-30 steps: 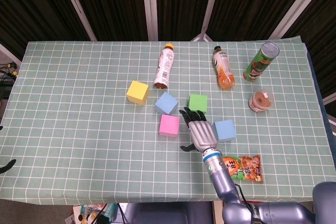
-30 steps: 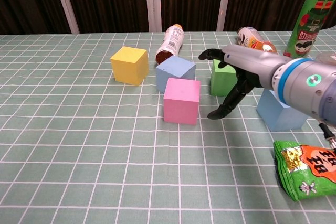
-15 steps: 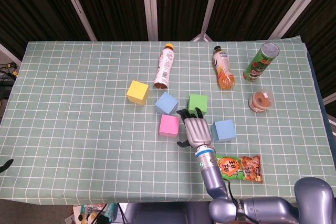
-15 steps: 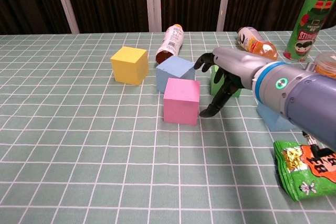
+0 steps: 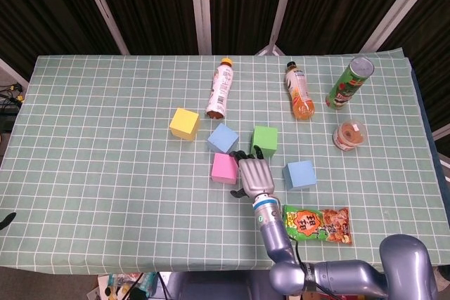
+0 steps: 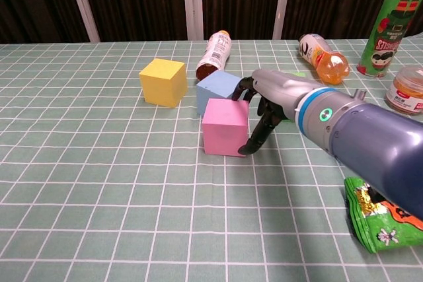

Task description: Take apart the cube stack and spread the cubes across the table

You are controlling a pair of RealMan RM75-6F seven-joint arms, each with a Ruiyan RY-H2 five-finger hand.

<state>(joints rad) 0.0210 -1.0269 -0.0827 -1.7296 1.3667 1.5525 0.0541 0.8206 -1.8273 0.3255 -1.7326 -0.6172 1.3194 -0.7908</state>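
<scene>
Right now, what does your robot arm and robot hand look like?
The robot hand has a ribbed silver back and black fingers. The arm behind it is smooth, rounded, blue-grey metal. A white wrist band carries a small glowing green light. Only this one arm shows.

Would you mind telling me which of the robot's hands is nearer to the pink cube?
The right. The right hand sits against the pink cube on its right side, fingers spread, holding nothing. Only a fingertip of the left hand shows, at the left edge of the head view.
</scene>
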